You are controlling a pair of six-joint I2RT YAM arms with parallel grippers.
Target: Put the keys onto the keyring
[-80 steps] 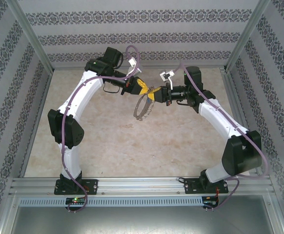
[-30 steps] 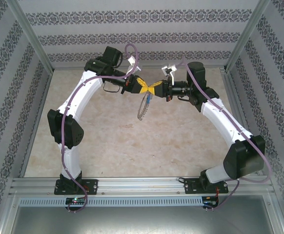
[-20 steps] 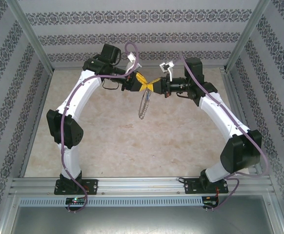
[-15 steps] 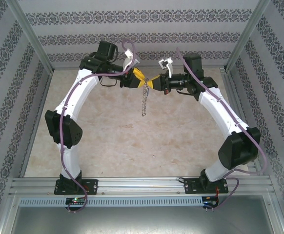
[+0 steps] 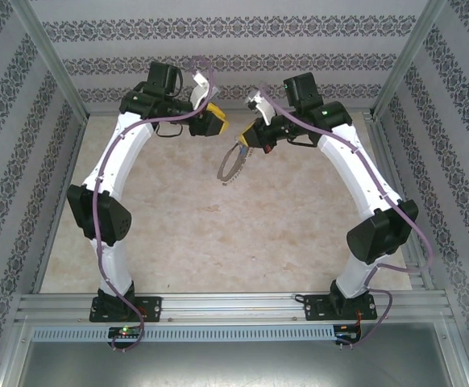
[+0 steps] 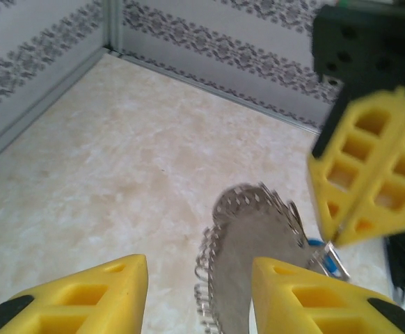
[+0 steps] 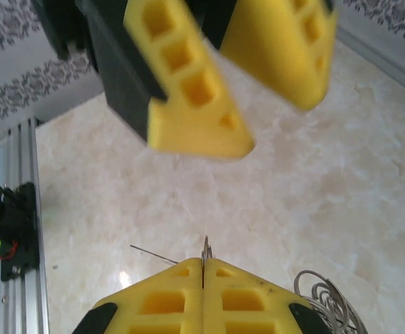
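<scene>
- The left gripper (image 6: 197,268) is up in the air just left of the middle of the worktop (image 5: 178,234). Its yellow fingers stand well apart and hold nothing. It points toward the other arm, with a plain gap between the two.
- The keyring (image 6: 255,229) hangs free above the worktop, just right of the left gripper and a little lower. The loop sags down and toward the left, its fringe of small silver pieces all round it.
- The key (image 6: 319,245) shows as a small blue spot at the top of the loop, close under the tips of the other gripper. The left wrist view is too blurred to tell whether it is threaded on the loop or only lying against it.
- The right gripper (image 7: 202,268) has its fingers pressed together, clamped on the top of the keyring. A thin bit of metal sticks up out of the seam between them, and the whole loop hangs from this grip.
- By my reading, the step in hand is the end of the threading: one arm carries the ring, the other is free.
- The next move calls for proof that the key hangs from the loop. If it does, the right arm can lower the ring to the worktop and open. If not, the left gripper must close on the blue head and feed it on, which needs a fine, steady approach since the key is tiny and the loop swings.
</scene>
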